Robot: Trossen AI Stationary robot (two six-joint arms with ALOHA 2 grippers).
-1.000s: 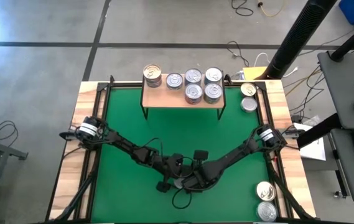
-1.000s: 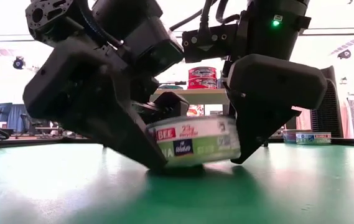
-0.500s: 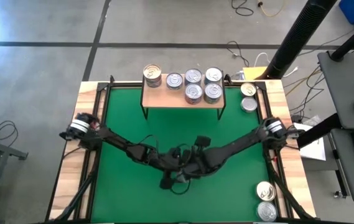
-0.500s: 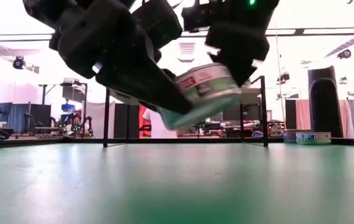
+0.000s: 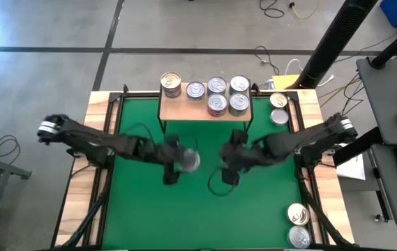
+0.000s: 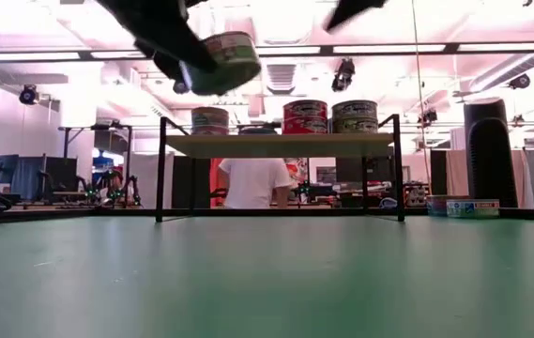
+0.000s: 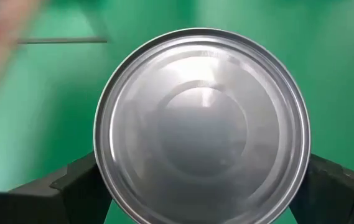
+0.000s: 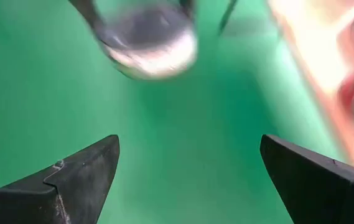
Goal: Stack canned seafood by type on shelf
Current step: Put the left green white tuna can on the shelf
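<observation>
Holding one tin (image 5: 188,161) aloft, left gripper (image 5: 182,162) | right gripper (image 5: 227,166) spread, empty | shelf (image 5: 205,109): six tin tops seen, some stacked | table (image 5: 254,209) edge: four tins

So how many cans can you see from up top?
11: six tops on the shelf, two right of it, two at the table's near right corner, one can in the left jaws. Stacks may hide more.

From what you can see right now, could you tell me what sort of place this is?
Most likely a robotics lab or workshop. A green-topped table holds a small wooden shelf with cans of seafood; cables trail across the concrete floor; and the low view shows more frames and equipment under ceiling strip lights.
</observation>
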